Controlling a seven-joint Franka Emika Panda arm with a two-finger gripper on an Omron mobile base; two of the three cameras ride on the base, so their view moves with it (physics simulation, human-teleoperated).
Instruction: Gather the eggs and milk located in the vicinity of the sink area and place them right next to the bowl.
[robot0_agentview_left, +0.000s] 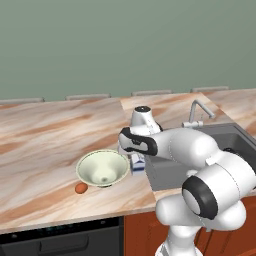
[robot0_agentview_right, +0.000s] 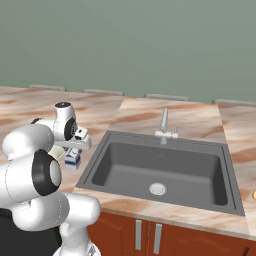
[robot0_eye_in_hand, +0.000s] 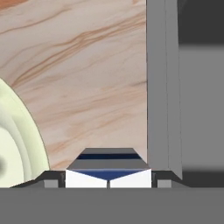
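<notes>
The milk (robot0_agentview_left: 138, 164) is a small white carton with dark blue bands, just right of the bowl (robot0_agentview_left: 89, 165) and between it and the sink (robot0_agentview_right: 130, 165). My gripper (robot0_eye_in_hand: 108, 178) points down over the milk and is shut on the milk, a fingertip (robot0_eye_in_hand: 51, 179) on each side. The right base view shows the milk (robot0_agentview_right: 73, 159) under the hand. The hand view has the bowl (robot0_eye_in_hand: 19, 140) at its left edge. An orange-brown egg (robot0_agentview_left: 81, 188) lies on the counter at the bowl's front left. A small yellow-orange rounded thing (robot0_agentview_right: 254, 194) is cut off right of the sink.
The dark grey sink has a silver drain (robot0_agentview_right: 157, 188) and a thin faucet (robot0_agentview_right: 164, 125) at its back rim. Marble counter (robot0_agentview_left: 45, 135) stretches left of the bowl. My own white arm (robot0_agentview_left: 200, 155) hangs over the sink's near left corner. A dark appliance front (robot0_agentview_left: 60, 240) sits below.
</notes>
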